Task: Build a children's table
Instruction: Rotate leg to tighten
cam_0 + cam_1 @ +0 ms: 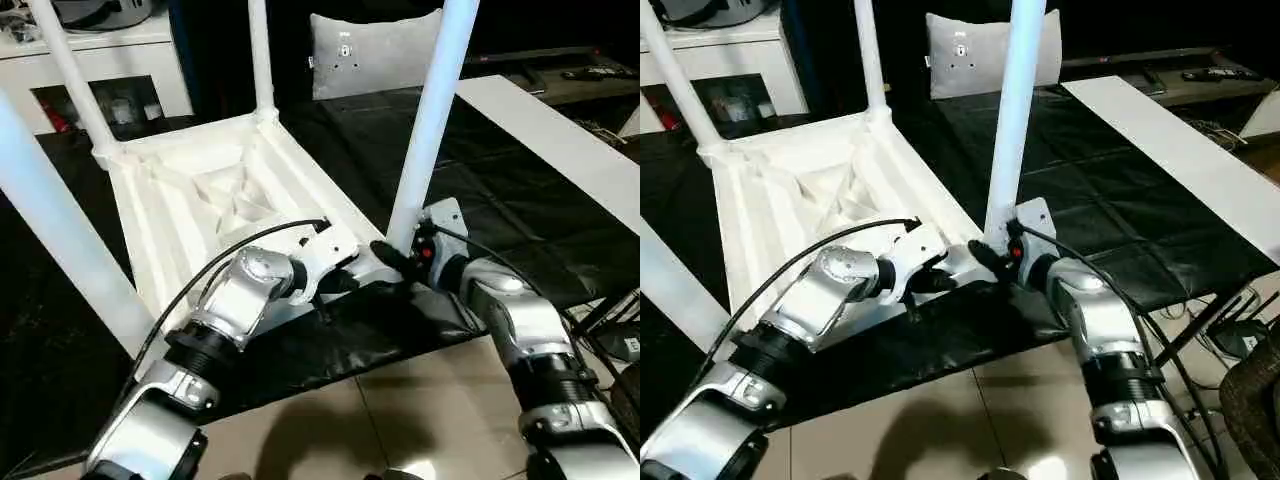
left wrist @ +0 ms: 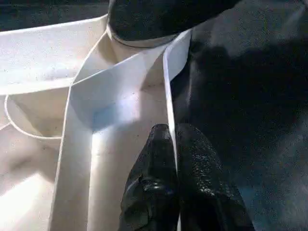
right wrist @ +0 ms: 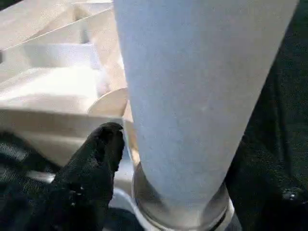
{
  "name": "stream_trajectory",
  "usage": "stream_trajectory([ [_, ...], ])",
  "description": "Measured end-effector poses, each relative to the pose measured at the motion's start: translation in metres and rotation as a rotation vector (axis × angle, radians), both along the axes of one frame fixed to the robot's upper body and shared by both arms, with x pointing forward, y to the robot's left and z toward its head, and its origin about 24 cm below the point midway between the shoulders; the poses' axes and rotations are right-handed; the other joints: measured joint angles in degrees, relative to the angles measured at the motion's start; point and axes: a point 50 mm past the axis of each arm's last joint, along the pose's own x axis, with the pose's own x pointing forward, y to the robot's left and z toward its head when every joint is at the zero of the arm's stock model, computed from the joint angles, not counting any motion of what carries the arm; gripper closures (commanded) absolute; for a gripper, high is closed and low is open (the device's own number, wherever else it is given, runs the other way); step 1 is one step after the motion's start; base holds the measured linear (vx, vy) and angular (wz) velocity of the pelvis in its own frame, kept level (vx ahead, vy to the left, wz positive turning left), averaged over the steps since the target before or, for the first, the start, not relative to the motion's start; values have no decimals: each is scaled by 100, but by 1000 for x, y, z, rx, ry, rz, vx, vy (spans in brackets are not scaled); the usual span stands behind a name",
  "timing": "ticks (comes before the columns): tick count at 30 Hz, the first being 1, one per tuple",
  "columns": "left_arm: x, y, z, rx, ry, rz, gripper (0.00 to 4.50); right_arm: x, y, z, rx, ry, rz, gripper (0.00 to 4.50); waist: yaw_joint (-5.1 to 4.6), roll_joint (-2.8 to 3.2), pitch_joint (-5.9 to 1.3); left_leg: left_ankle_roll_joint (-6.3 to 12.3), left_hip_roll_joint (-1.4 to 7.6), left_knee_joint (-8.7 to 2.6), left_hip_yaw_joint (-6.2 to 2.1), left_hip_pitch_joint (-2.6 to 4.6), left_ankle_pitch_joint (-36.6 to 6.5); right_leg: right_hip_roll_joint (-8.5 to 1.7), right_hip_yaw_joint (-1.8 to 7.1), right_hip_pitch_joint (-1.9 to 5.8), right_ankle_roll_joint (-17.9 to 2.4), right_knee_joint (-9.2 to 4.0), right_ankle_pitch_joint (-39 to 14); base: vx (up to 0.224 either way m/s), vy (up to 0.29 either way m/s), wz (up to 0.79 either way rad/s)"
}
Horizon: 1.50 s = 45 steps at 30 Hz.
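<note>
- Table top [image 1: 210, 200]: white plastic, lying upside down with its ribbed underside up, on the black-covered bench [image 1: 480, 190]; its near edge sits close to the bench's front edge
- Legs: four white tubular legs stand upright from the corner sockets — near right leg [image 1: 432, 110], far right leg [image 1: 260, 60], far left leg [image 1: 70, 75], near left leg [image 1: 55, 230]
- Left gripper [image 2: 174, 163]: its two black fingers are pinched on the top's thin near side wall, one finger inside the rib channel and one outside, close to the near right corner
- Right gripper [image 3: 159, 183]: at the foot of the near right leg, where the leg enters its socket; one black finger [image 3: 96, 159] lies beside the leg's base, the leg fills the space next to it, and the second finger is on the leg's other side, but a firm clasp cannot be told
- Surroundings: a grey cushion [image 1: 375, 50] stands beyond the bench, a white board [image 1: 560, 140] lies along the bench's right side, a white cabinet [image 1: 100, 60] stands at far left, and tiled floor [image 1: 400, 420] lies below the forearms
</note>
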Motion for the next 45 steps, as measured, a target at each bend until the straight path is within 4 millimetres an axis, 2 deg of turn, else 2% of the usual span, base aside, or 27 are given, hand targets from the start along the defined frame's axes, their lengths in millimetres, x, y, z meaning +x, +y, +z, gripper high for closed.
stream_trajectory([
  [3, 0, 7, 1, 13, -3, -39, 450, -5, -4, 1, -2, -3, 77, 62, 20, 0, 1, 0, 0, 2, 0, 1, 1, -1, 0, 0, 0, 0, 1, 0, 0, 0],
  [6, -3, 17, 2, 18, -3, -126, 450, -17, -15, 5, -39, -6, 225, 38, 94, 2, 4, 1, 0, 3, -1, 1, 1, -2, 0, -2, 0, -3, 1, 0, 0, 0],
  [12, -8, 35, 6, 52, 10, -278, 450, -30, -26, 17, -61, 2, 445, 38, 174, 0, 5, 9, -2, 4, 0, -2, -5, -5, 0, -3, -26, -14, 17, 0, 0, 0],
  [19, -17, 40, 5, 68, 31, -433, 450, -40, -27, 18, -36, 58, 614, 38, 315, 0, 5, 14, -2, 4, 2, -4, -8, -7, 0, -4, -26, -16, 16, 0, 0, 0],
  [20, -18, 40, 5, 71, 38, -457, 450, -41, -27, 18, -33, 70, 631, 54, 328, 0, 5, 14, -2, 5, 2, -4, -8, -8, 0, -3, -26, -16, 17, 0, 0, 0],
  [23, -21, 41, 5, 75, 51, -507, 450, -44, -26, 20, -13, 79, 684, 64, 348, 0, 5, 14, -2, 6, 3, -1, -8, -8, 0, -2, -27, -15, 17, 0, 0, 0],
  [30, -25, 41, 5, 77, 63, -564, 450, -49, -20, 17, 0, 113, 765, 141, 357, -1, 5, 13, -2, 7, 4, 3, -7, -9, 0, 2, -27, -14, 17, 0, 0, 0],
  [34, -27, 41, 4, 78, 63, -579, 450, -50, -20, 17, 0, 115, 768, 160, 358, -1, 5, 13, -2, 7, 4, 3, -7, -9, 0, 2, -27, -14, 17, 0, 0, 0],
  [35, -27, 41, 4, 79, 62, -580, 450, -50, -20, 17, 1, 115, 768, 193, 358, -1, 5, 13, -2, 7, 4, 3, -7, -9, 0, 2, -27, -13, 17, 0, 0, 0],
  [40, -27, 42, 4, 80, 61, -582, 450, -50, -18, 16, 8, 117, 779, 207, 356, -1, 5, 13, -2, 7, 4, 4, -7, -9, 0, 2, -27, -12, 17, 0, 0, 0],
  [41, -27, 42, 4, 80, 61, -581, 450, -50, -18, 16, 8, 118, 779, 233, 356, -1, 5, 13, -2, 7, 4, 5, -7, -9, 0, 2, -27, -11, 17, 0, 0, 0],
  [45, -27, 42, 4, 75, 65, -580, 450, -51, -17, 16, 7, 113, 776, 246, 354, -1, 5, 13, -1, 7, 4, 5, -7, -9, 0, 2, -26, -11, 17, 0, 0, 0],
])
